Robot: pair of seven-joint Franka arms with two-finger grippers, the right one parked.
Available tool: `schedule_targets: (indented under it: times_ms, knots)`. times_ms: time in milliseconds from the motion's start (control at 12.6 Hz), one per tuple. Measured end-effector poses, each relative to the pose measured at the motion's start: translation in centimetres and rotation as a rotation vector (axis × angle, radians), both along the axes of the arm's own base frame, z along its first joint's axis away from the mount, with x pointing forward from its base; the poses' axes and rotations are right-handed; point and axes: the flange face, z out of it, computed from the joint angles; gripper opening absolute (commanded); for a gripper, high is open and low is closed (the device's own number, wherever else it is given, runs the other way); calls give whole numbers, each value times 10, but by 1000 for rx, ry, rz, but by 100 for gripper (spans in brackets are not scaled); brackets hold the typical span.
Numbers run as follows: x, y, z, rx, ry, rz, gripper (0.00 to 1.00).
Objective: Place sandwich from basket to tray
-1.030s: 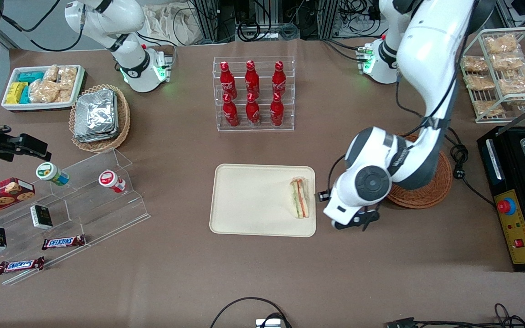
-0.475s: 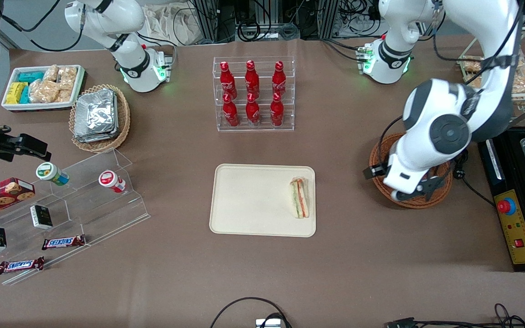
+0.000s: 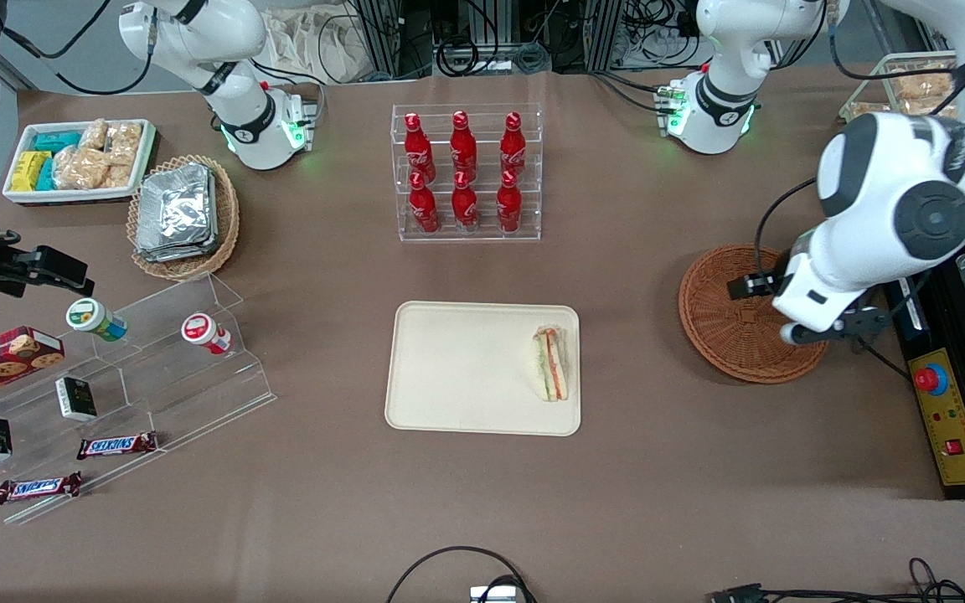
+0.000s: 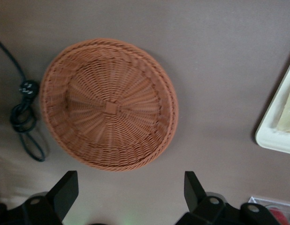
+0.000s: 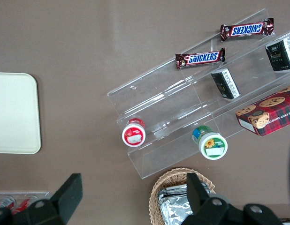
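Observation:
The triangular sandwich [image 3: 552, 363] lies on the cream-beige tray [image 3: 466, 368], at the tray's end nearest the reddish-brown wicker basket [image 3: 730, 322]. The basket holds nothing; it also shows in the left wrist view [image 4: 110, 103]. A corner of the tray [image 4: 276, 136] with a bit of the sandwich [image 4: 288, 112] shows in that view too. My left gripper [image 3: 826, 331] hangs high over the basket's rim toward the working arm's end of the table. It is open and empty [image 4: 131, 194], with the fingers [image 4: 65, 190] spread wide.
A clear rack of red bottles [image 3: 466, 176] stands farther from the front camera than the tray. A black machine with a red button [image 3: 947, 368] sits beside the basket at the table's end. A black cable [image 4: 23, 117] lies next to the basket.
My left gripper has swung away from the tray's edge, over the basket, toward the working arm's end of the table. The sandwich stays on the tray.

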Motion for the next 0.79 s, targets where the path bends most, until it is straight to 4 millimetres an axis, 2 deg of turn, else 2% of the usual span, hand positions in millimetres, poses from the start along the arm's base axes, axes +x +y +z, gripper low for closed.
schedule_targets:
  times_ms: [158, 317, 792]
  knots:
    - [-7, 18, 21, 2, -8, 12, 100]
    - [-11, 26, 36, 3, -31, 25, 100]
    - [-3, 55, 73, -10, -52, 25, 100]
